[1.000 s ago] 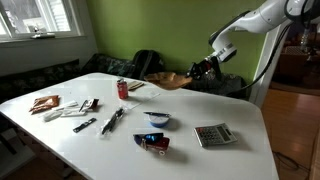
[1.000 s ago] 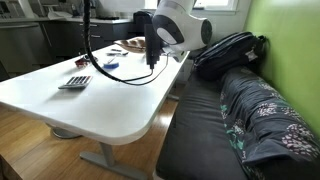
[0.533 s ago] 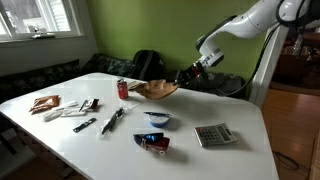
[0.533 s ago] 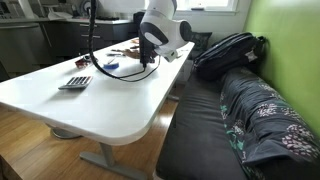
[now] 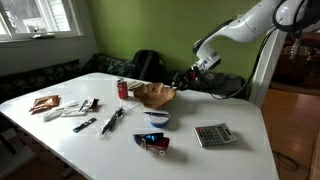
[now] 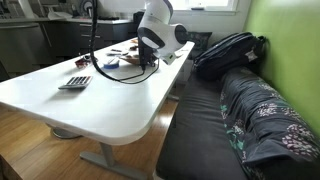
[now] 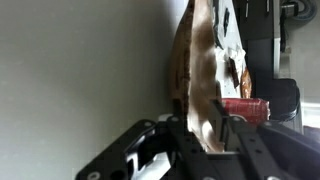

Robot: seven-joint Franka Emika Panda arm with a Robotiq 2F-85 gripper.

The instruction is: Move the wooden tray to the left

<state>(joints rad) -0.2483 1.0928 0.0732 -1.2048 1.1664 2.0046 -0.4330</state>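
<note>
The wooden tray (image 5: pixel 155 95) is an orange-brown oval dish set down on the white table (image 5: pixel 200 160), next to a red can (image 5: pixel 123 89). My gripper (image 5: pixel 180 82) is letting go of the tray's rim at its right side. In the wrist view the tray (image 7: pixel 193 70) stands edge-on between my fingers (image 7: pixel 203 128), with the red can (image 7: pixel 243 110) behind it. In an exterior view the arm's wrist (image 6: pixel 160 30) hides the gripper and most of the tray.
A small blue-and-white bowl (image 5: pixel 157 119), a grey calculator (image 5: pixel 212 135), a dark packet (image 5: pixel 153 143), pens (image 5: pixel 112 119) and snack packets (image 5: pixel 44 103) lie on the table. A black backpack (image 6: pixel 225 52) sits on the bench by the green wall.
My gripper has carried the tray to the left, from off the table's far edge to over the table near the red can, and lowered it.
</note>
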